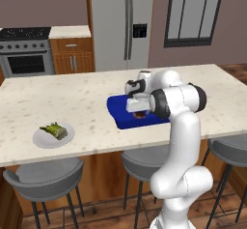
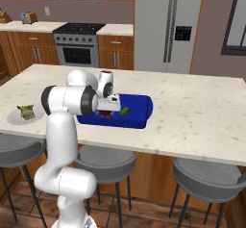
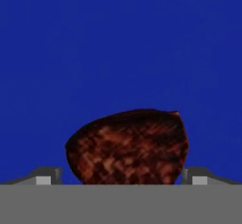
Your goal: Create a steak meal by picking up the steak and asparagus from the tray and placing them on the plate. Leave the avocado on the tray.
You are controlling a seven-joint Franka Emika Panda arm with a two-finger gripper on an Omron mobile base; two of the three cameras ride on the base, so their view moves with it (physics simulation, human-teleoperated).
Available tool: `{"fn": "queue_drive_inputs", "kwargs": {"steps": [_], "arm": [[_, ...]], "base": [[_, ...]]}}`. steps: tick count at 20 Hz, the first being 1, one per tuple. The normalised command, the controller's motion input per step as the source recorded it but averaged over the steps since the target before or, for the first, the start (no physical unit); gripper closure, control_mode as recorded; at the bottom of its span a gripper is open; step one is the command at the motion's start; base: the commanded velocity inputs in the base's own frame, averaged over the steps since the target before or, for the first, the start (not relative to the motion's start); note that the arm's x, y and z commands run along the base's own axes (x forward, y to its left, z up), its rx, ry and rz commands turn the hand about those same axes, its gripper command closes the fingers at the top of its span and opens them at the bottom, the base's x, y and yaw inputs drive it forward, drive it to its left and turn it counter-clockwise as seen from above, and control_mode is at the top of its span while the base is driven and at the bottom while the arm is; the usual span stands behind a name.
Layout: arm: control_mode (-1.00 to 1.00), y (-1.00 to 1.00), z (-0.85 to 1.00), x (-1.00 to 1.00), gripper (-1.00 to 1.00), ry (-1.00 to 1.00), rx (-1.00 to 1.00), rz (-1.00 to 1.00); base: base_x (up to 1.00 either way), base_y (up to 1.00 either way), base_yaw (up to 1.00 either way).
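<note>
Steak (image 3: 127, 147) lies on the blue tray (image 3: 118, 43) directly between the two tips of the tool (image 3: 120, 176), which stand apart, one just off each end of its long axis. Closing should clamp it, I judge; the plate (image 1: 41, 138), holding the asparagus (image 1: 54, 130), sits well apart along the worktop (image 1: 72, 97)

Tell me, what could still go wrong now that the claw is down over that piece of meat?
The gripper straddles the steak on the tray, with one fingertip on each side near its widest part. The steak is lumpy and rounded, so it might slip or tilt once squeezed. The avocado lies close by on the same tray, so a sideways move could knock it. The plate already holds the asparagus, so the steak might land on top of it.
</note>
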Motion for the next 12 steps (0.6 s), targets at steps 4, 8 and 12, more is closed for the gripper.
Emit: {"fn": "queue_drive_inputs", "kwargs": {"steps": [4,8,12], "arm": [[-1.0,0.02,-0.62,0.0,-1.0,0.0,0.0,0.0],[-1.0,0.0,-0.63,0.0,1.0,0.0,0.0,0.0],[-1.0,0.0,-0.23,-0.02,1.0,-0.04,0.0,0.0]], "base": [[0.0,0.0,0.0],[0.0,0.0,0.0],[0.0,0.0,0.0]]}}
